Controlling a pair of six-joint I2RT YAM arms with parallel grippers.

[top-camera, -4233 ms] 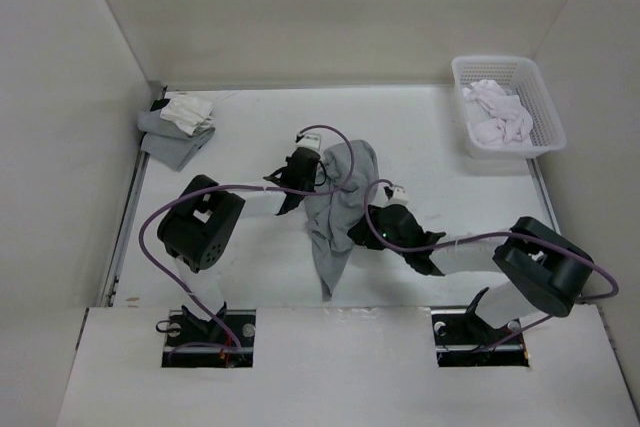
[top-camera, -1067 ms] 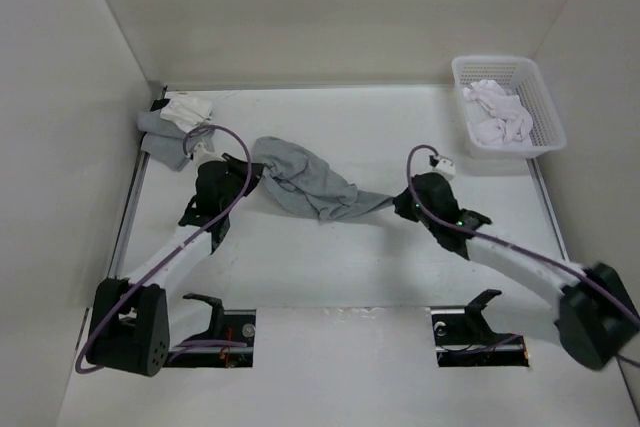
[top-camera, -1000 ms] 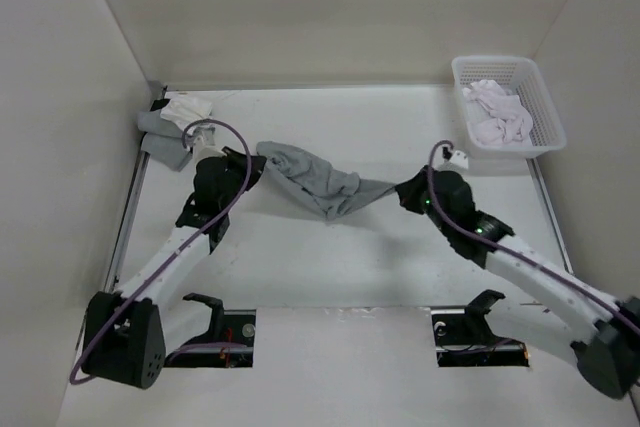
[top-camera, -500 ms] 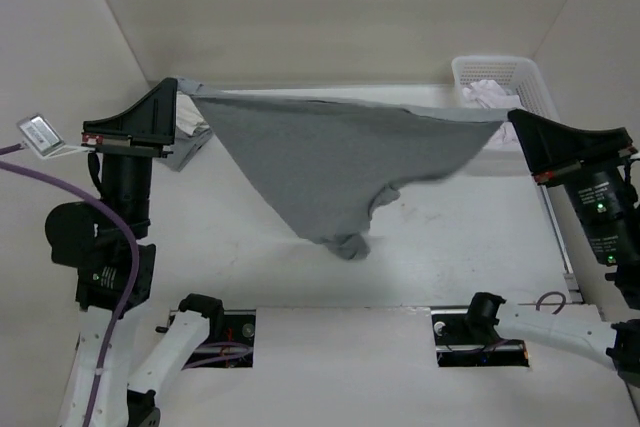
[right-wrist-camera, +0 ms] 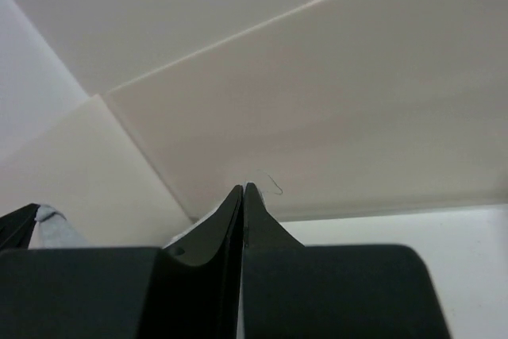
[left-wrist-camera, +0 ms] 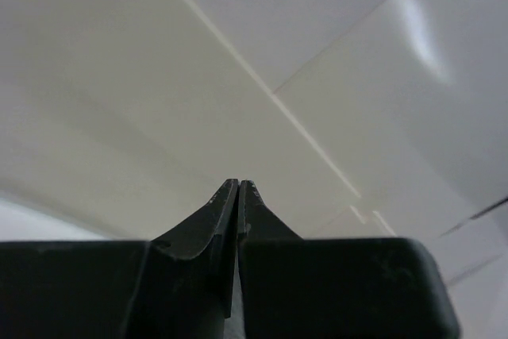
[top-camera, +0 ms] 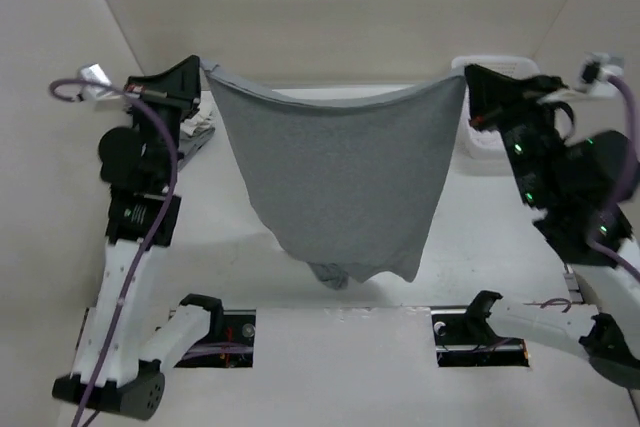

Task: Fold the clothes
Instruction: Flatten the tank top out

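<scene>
The clothes, a plain light-grey T-shirt (top-camera: pixel 340 172), hang spread in the air as a wide sheet that narrows to a bunched lower end above the table's near edge. My left gripper (top-camera: pixel 203 65) is raised high and shut on the shirt's upper left corner. My right gripper (top-camera: pixel 466 73) is just as high, shut on the upper right corner. The top edge sags slightly between them. In the left wrist view the left gripper (left-wrist-camera: pixel 238 183) shows jaws pressed together against bare wall. The right gripper (right-wrist-camera: pixel 244 187) looks the same, with a loose thread at its tip.
A white basket (top-camera: pixel 484 152) of white garments stands at the back right, partly behind my right arm. A grey and white cloth pile (top-camera: pixel 197 127) lies at the back left beside my left arm. Enclosure walls stand close on three sides.
The shirt has gone from a crumpled strip on the table to a sheet lifted in the air. Since half a second ago both grippers have drawn inward and the shirt hangs flatter.
</scene>
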